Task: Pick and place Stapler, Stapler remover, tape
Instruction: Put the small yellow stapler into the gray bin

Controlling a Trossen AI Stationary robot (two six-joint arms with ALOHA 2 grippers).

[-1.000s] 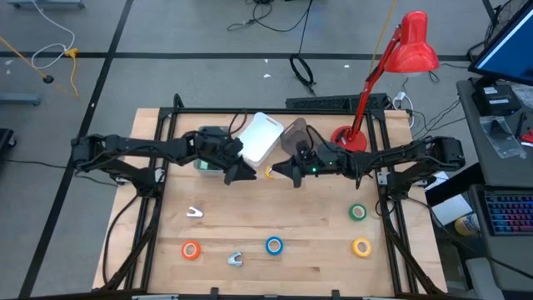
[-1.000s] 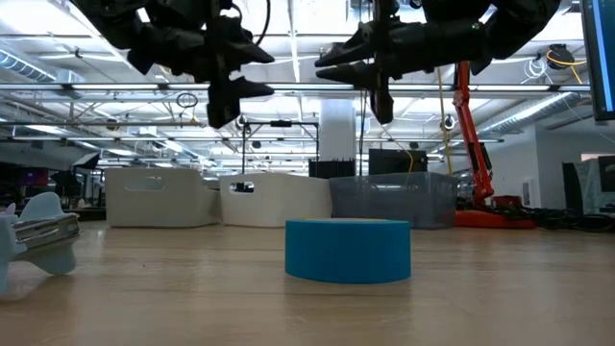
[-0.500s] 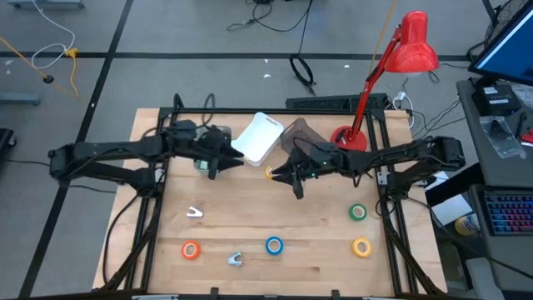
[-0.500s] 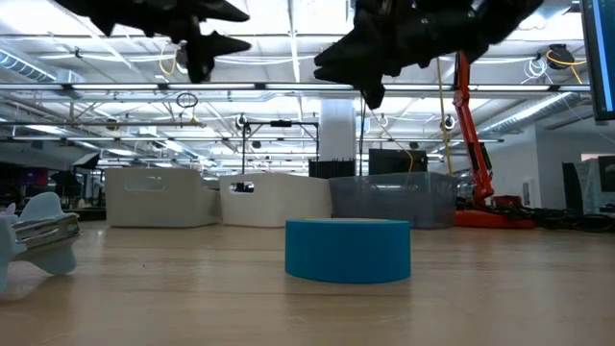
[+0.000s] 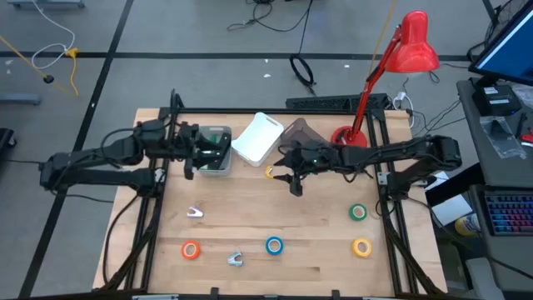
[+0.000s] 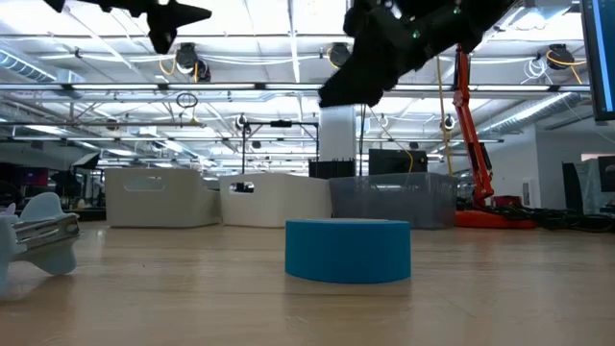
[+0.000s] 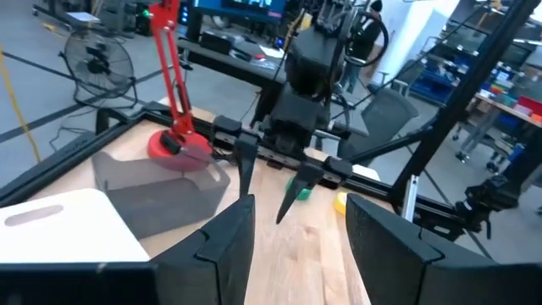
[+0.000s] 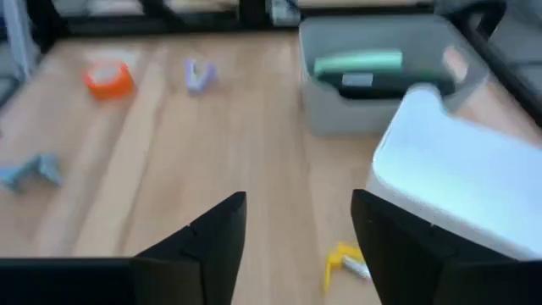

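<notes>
Both empty grippers stand spread, and the right gripper (image 5: 293,177), just beside the yellow stapler remover (image 5: 270,172), is nearer it than the left gripper (image 5: 193,157).

Grey floor (image 5: 166,33), red desk lamp (image 5: 414,42)

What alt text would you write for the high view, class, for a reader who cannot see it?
Two dark robot arms reach over a wooden table: the left gripper beside a grey bin, the right gripper open near a white bin. Orange tape, blue tape, yellow tape and green tape lie nearer the front.
</notes>
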